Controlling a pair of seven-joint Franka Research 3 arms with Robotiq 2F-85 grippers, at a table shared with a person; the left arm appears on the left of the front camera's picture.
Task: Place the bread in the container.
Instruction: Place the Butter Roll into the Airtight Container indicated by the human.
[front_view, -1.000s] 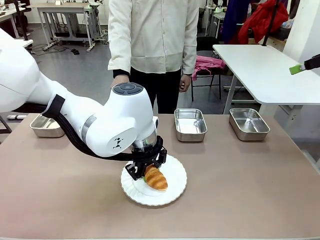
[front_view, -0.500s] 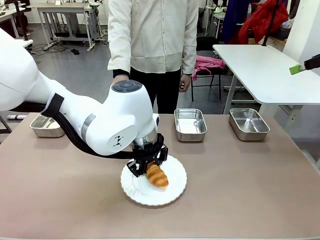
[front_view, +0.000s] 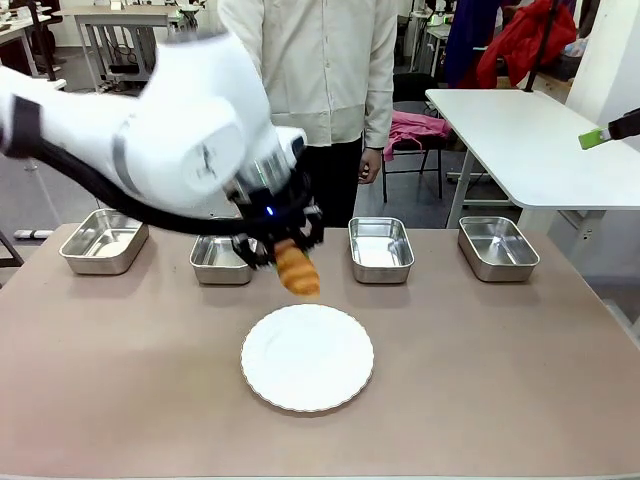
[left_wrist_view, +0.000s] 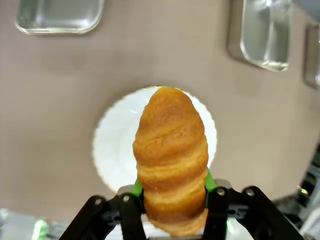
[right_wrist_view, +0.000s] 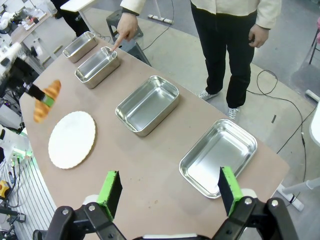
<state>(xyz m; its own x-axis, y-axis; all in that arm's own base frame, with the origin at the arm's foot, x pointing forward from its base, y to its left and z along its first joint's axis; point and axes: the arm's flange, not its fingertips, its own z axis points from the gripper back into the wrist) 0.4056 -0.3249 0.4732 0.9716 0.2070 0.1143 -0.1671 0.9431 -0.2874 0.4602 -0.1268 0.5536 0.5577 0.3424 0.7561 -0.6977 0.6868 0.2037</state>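
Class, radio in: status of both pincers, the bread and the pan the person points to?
Left pincer shut on croissant, lifted above white plate. Right pincer open, empty. Person's hand points at second pan; path clear.

- Front view faces across the tabletop (front_view: 500, 380) toward the person (front_view: 305, 70).
- Left wrist view looks straight down, close above the plate (left_wrist_view: 112, 150).
- Right wrist view sits high beyond its hand (right_wrist_view: 170, 192), sharing that plate (right_wrist_view: 71, 139).

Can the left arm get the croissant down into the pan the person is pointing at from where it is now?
Probably yes. The left gripper holds the croissant in the air beside that pan, which lies open; only the person's fingertip sits at its rim.
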